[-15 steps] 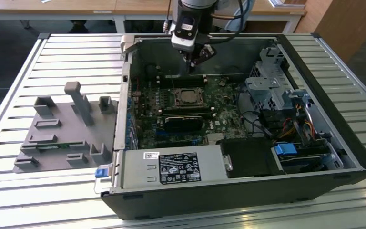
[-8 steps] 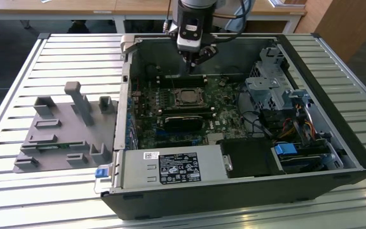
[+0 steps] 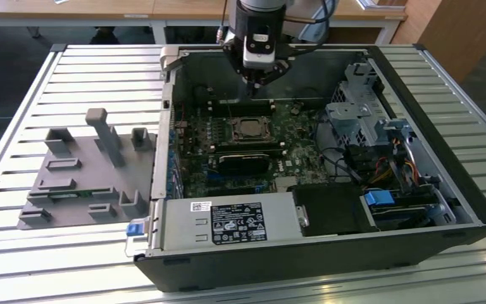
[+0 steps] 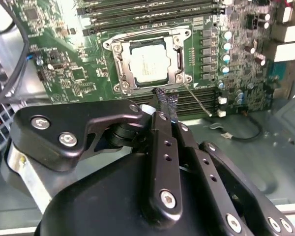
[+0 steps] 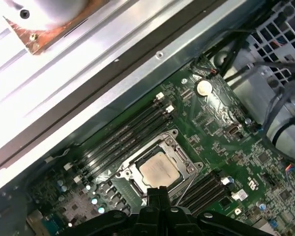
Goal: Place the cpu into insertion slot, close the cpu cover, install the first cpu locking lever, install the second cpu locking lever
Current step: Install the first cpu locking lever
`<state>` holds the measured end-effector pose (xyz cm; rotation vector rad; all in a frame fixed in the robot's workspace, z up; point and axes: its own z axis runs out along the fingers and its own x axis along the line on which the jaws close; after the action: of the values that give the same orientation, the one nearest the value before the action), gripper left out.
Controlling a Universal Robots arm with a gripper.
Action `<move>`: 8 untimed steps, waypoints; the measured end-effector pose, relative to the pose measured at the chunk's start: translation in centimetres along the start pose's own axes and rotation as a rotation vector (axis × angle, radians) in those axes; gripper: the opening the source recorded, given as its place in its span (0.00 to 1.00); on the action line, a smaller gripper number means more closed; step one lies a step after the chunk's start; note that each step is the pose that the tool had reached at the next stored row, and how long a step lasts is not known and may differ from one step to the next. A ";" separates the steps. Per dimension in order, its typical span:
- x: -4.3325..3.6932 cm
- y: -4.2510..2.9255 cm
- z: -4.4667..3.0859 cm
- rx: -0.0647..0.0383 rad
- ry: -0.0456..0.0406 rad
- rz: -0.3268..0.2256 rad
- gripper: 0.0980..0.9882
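Observation:
The cpu (image 4: 146, 61) (image 5: 159, 170) (image 3: 247, 128), a silvery-beige square chip, sits in the insertion slot (image 3: 248, 120) on the green board. The cpu cover (image 4: 122, 69) (image 5: 130, 173), a silvery frame, lies flat around it with the chip showing through its window. One thin wire locking lever (image 4: 196, 102) (image 5: 186, 186) sticks out at an angle from the socket's corner. Another lever (image 4: 142, 35) runs along the frame's front side. My gripper (image 3: 255, 87) (image 4: 162, 96) (image 5: 157, 192) hangs well above the board beside the socket's edge, fingertips pressed together, holding nothing.
The open computer case's walls (image 3: 169, 95) surround the board. Long memory slots (image 4: 137, 12) flank the socket. A drive cage with cables (image 3: 369, 123) stands at the exterior view's right, the power supply (image 3: 230, 223) at the front. A grey fixture plate (image 3: 83, 177) lies outside the case.

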<state>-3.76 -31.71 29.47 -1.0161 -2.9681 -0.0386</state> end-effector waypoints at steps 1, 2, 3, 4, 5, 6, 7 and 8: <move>0.00 0.00 0.00 0.000 0.0004 -0.015 0.01; 0.00 0.00 0.00 0.000 0.0006 -0.030 0.01; 0.00 0.00 0.00 0.000 0.0010 -0.044 0.01; 0.00 0.00 0.00 0.001 0.0013 -0.059 0.01; 0.00 0.00 0.00 0.001 0.0016 -0.073 0.01; 0.00 0.00 0.00 0.001 0.0019 -0.088 0.01; 0.00 0.00 0.00 0.001 0.0022 -0.102 0.01; 0.00 0.00 0.00 0.001 0.0025 -0.116 0.01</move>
<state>-3.76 -31.71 29.47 -0.8424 -3.0205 -0.0381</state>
